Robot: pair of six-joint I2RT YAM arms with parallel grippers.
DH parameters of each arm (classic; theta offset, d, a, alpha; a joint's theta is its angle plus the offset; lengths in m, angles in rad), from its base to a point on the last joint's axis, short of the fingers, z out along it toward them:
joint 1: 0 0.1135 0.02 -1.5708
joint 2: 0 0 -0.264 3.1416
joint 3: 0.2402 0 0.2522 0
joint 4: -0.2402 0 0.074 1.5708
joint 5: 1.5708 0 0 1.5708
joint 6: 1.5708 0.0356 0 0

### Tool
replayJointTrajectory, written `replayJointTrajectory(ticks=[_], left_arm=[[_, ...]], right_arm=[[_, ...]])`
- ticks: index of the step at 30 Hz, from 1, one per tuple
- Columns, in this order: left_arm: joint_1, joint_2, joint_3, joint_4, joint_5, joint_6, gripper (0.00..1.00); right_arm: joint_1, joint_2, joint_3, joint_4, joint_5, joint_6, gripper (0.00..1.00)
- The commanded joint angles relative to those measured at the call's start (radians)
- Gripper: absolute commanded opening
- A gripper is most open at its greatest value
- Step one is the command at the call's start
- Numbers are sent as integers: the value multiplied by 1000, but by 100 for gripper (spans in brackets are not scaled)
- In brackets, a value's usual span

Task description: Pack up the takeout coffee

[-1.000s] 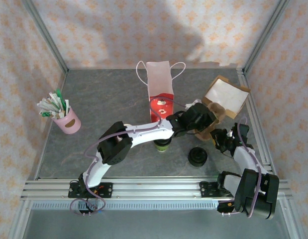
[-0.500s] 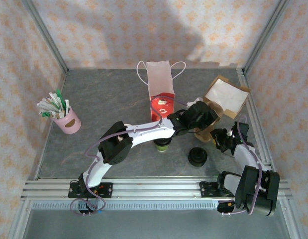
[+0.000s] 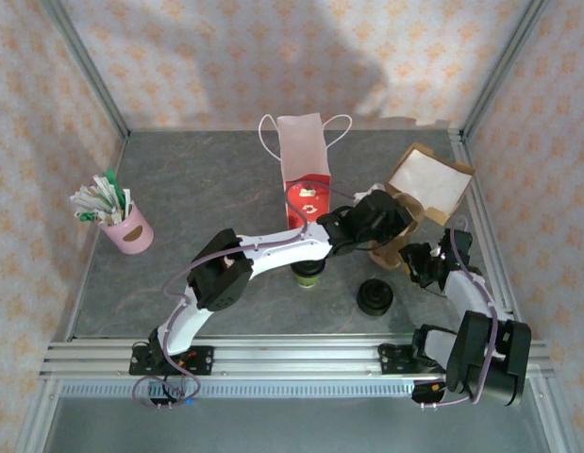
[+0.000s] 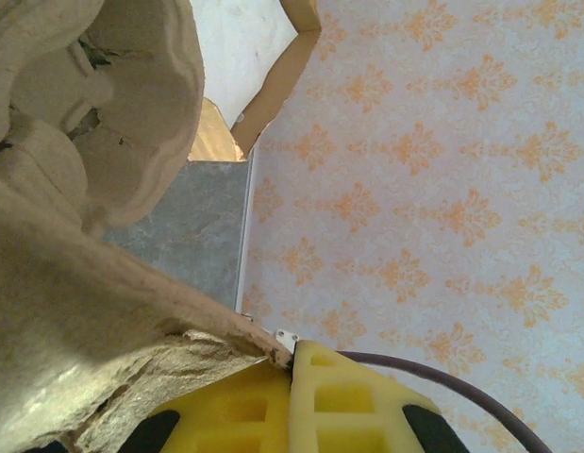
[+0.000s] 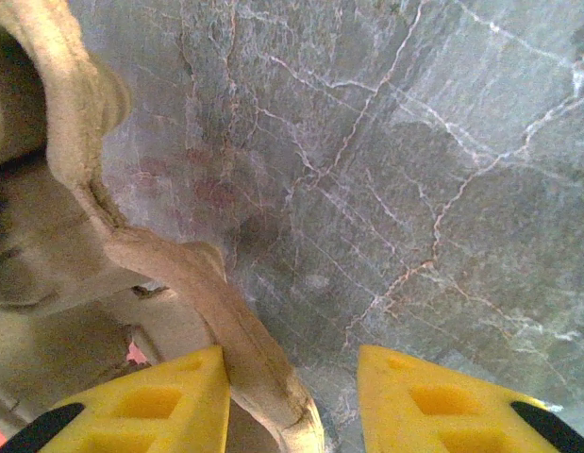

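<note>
A pulp cup carrier [image 3: 393,247] lies at the right of the table, next to the open cardboard box. My left gripper [image 3: 382,225] reaches across to it and is shut on its rim. In the left wrist view the yellow fingertips [image 4: 293,354] pinch the carrier's edge [image 4: 131,311]. My right gripper [image 3: 416,261] is at the carrier's near right side and stands open. The carrier's rim [image 5: 230,330] passes between its jaws [image 5: 292,363] and rests against the left finger. A small green cup, the takeout coffee [image 3: 308,276], stands under my left forearm. Its top is partly hidden.
A red and white paper bag [image 3: 302,170] stands upright at the back centre. The open cardboard box [image 3: 429,182] is at the back right. A stack of black lids [image 3: 375,297] lies front right. A pink cup of sachets [image 3: 126,229] stands far left.
My left gripper and the carrier have barely moved. The right gripper has barely shifted. Both jaws keep the same opening.
</note>
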Motion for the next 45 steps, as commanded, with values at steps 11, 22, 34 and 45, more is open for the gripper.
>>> replayJointTrajectory(ticks=[11, 22, 34, 45], left_arm=[[23, -1, 68, 53, 7, 4, 0], [26, 15, 107, 45, 15, 6, 0], [39, 26, 147, 33, 23, 13, 0], [47, 29, 167, 32, 29, 13, 0]], right_arm=[[-7, 31, 19, -91, 94, -28, 39], [-2, 5, 53, -144, 123, -46, 39], [9, -4, 72, -181, 157, -58, 40], [18, 10, 75, -183, 171, -61, 41]])
